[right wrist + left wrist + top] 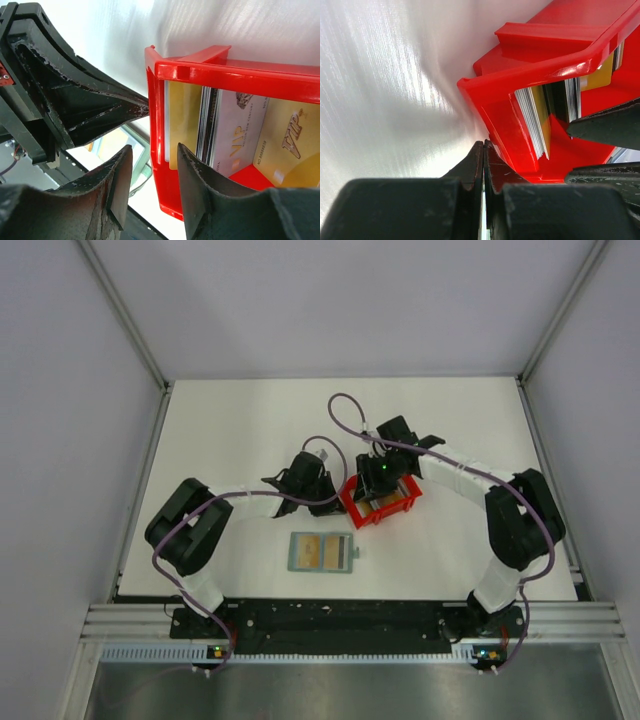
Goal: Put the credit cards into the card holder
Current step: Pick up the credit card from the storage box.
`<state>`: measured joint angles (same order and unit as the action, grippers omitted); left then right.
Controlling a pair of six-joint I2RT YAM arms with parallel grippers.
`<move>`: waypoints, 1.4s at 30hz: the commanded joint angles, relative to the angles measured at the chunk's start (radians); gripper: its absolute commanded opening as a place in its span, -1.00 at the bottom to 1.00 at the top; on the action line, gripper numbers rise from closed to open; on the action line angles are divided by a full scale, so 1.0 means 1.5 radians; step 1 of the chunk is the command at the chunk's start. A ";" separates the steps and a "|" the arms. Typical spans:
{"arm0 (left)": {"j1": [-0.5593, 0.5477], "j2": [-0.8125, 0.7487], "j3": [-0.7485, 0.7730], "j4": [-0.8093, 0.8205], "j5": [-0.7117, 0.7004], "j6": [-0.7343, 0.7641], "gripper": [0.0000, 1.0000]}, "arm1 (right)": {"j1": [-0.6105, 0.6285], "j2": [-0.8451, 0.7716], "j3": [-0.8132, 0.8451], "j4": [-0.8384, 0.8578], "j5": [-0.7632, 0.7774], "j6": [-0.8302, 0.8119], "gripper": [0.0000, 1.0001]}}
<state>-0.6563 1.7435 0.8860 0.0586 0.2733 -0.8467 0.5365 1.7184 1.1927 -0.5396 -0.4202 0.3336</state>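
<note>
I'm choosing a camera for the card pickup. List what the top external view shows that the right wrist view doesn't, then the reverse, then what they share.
Only top external: the card holder whole, lying open on the table between the arm bases and the red bin, a tan card showing in it. Only right wrist: VIP lettering on the credit cards standing in the bin, and the right hand open astride the bin's wall. Both: the bin, and the left hand at its side.

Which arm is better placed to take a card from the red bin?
Right. The right claw is open at the cards in the red bin; the left claw is shut, outside the bin wall.
</note>
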 commanded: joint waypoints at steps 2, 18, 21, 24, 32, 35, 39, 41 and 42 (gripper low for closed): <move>-0.002 -0.011 0.018 0.032 0.006 -0.004 -0.98 | 0.002 -0.048 0.020 0.010 0.071 -0.004 -0.14; -0.002 -0.010 0.023 0.032 0.011 -0.001 -0.98 | -0.034 0.022 -0.002 0.046 0.055 -0.001 0.17; -0.002 -0.009 0.024 0.032 0.011 0.000 -0.98 | -0.034 0.032 -0.005 0.056 0.042 0.005 0.19; -0.002 -0.007 0.026 0.031 0.012 0.000 -0.97 | -0.034 0.033 -0.005 0.057 0.032 0.008 0.18; -0.002 -0.003 0.032 0.031 0.016 0.002 -0.97 | -0.034 0.016 -0.006 0.064 -0.018 0.013 -0.04; -0.002 -0.004 0.032 0.028 0.016 0.002 -0.97 | -0.034 0.010 -0.007 0.067 -0.019 0.013 -0.04; -0.002 -0.006 0.030 0.026 0.014 0.002 -0.98 | -0.037 -0.012 -0.002 0.063 0.069 0.007 0.15; -0.002 -0.008 0.028 0.024 0.013 0.002 -0.98 | -0.041 -0.010 -0.001 0.062 0.090 -0.001 0.24; -0.003 -0.009 0.027 0.024 0.012 0.003 -0.98 | -0.042 -0.005 0.000 0.062 0.092 -0.005 0.27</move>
<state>-0.6563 1.7435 0.8936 0.0521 0.2806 -0.8463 0.4862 1.7588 1.1847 -0.4755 -0.3511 0.3424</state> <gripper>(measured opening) 0.018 0.608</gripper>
